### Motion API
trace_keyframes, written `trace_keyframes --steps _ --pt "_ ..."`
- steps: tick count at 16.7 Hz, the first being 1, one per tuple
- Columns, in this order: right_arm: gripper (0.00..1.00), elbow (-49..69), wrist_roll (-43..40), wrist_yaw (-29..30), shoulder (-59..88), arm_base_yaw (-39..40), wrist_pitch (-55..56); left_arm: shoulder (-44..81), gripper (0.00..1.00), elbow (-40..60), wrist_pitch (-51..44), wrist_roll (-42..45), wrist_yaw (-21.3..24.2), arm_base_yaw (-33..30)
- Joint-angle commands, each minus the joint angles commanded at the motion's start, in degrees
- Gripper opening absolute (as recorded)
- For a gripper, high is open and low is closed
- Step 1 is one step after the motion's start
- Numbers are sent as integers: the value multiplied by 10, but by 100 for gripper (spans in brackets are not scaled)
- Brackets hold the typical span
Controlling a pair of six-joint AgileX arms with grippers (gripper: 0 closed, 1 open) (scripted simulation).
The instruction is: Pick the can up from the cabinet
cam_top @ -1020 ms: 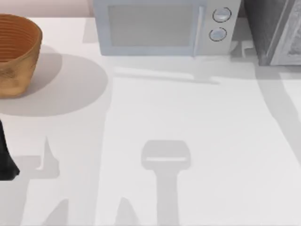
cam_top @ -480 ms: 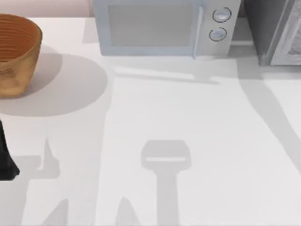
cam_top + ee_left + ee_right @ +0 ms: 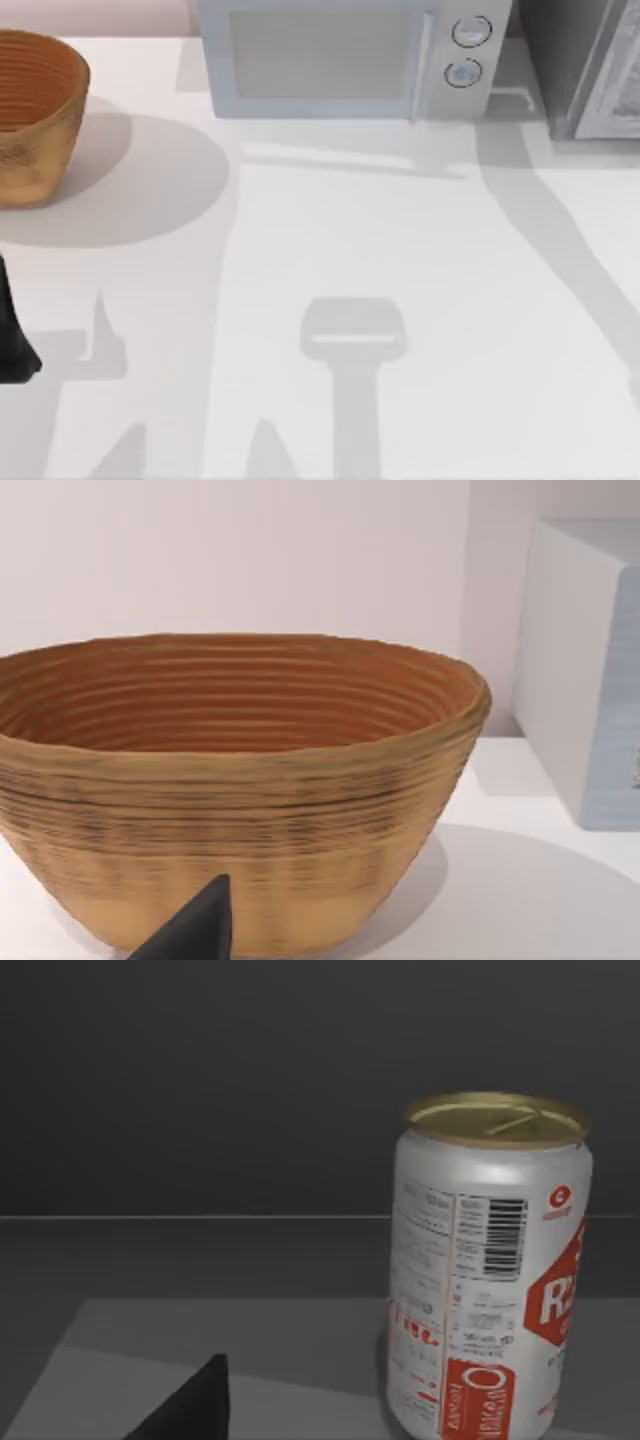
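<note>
The can (image 3: 487,1270) is seen standing upright on a dark shelf inside the cabinet (image 3: 580,60), ungrasped, so the pick is judged not yet made; approach, closure and lift remain. How far the right claw is open cannot be told. The left arm is parked by the basket (image 3: 235,780).

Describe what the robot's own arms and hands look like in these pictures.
Little of them is in view. The left arm appears at the top view's left edge as a plain black, tapering shape with no markings or cables visible. In the left wrist view, a matte black, pointed finger of the left hand pokes up. The right wrist view shows a similar dark, wedge-shaped finger of the right hand.
</note>
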State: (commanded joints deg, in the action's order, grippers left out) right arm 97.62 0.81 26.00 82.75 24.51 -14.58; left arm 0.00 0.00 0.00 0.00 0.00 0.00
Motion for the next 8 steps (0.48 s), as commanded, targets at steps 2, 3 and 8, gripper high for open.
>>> trace_keyframes --steps 2,3,8 --pt "100 21 0 -7 22 -7 0 0 100 0 0 0 0 0" --pt "100 37 0 -12 39 -12 1 0 100 0 0 0 0 0" --pt "100 111 0 -40 116 -41 4 0 100 0 0 0 0 0"
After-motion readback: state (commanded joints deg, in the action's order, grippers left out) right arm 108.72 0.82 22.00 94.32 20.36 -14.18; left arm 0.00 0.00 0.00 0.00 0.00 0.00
